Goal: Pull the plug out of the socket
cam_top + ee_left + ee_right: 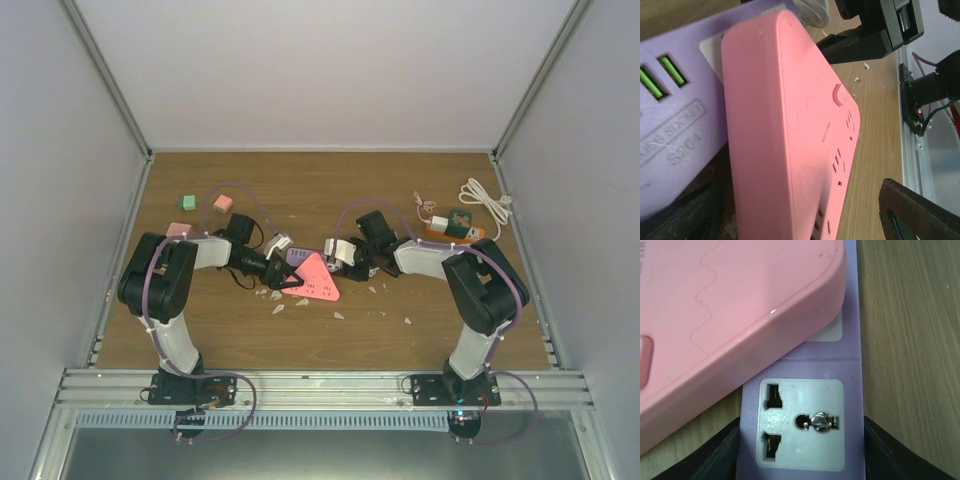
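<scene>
The short orange socket block lies at the back right of the table with a dark and white plug on it; neither gripper is near it. My left gripper is open, its fingers straddling a pink triangular power strip without touching it. My right gripper is shut on the end of the longer purple power strip, its fingers pressed against both sides. The pink strip lies across the purple one.
A coiled white cord lies at the back right by the wall. A green block and two pink blocks sit at the back left. Small white scraps lie scattered on the wooden table in front of the grippers.
</scene>
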Tool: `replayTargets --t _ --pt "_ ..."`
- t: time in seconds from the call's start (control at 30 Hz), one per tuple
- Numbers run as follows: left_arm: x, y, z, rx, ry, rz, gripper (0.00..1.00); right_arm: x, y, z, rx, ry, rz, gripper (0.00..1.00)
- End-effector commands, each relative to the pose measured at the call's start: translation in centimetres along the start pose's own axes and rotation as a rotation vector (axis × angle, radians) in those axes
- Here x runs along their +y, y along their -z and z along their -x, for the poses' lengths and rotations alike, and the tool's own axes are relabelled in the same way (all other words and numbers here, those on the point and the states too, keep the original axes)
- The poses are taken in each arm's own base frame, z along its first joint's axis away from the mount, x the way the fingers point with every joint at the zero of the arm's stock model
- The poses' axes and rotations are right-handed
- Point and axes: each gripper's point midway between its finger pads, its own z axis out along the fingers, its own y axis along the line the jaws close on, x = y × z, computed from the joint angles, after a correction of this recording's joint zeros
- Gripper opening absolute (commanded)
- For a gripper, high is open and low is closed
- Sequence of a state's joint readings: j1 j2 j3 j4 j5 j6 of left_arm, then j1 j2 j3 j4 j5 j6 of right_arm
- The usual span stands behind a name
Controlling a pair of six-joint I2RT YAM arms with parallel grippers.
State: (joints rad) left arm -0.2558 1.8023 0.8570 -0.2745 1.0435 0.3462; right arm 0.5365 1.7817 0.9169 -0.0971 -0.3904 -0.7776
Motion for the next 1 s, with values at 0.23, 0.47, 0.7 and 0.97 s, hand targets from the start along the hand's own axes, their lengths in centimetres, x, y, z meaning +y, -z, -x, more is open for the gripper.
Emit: replayTargets --t 0.23,0.47,0.7,0.97 --pt "-0.3 -1.7 1.2 -0.015 0.044 -0.137 0.76 0.4 0.1 0.8 -0.033 0.029 0.049 0.25" --pt "-0.4 -2.5 1.2 -0.013 0.069 -0.204 0.67 1.4 0.2 0.8 -0.042 0.036 0.103 0.2" --pt "-0.8 -3.3 1.1 0.006 0.06 -0.211 0.47 1.6 0.0 0.4 -0.027 0.01 0.141 0.13" --pt "-2.2 -2.8 1.4 -0.033 0.01 -0.253 0.27 1.4 1.0 0.0 -0.06 -0.054 0.195 0.11"
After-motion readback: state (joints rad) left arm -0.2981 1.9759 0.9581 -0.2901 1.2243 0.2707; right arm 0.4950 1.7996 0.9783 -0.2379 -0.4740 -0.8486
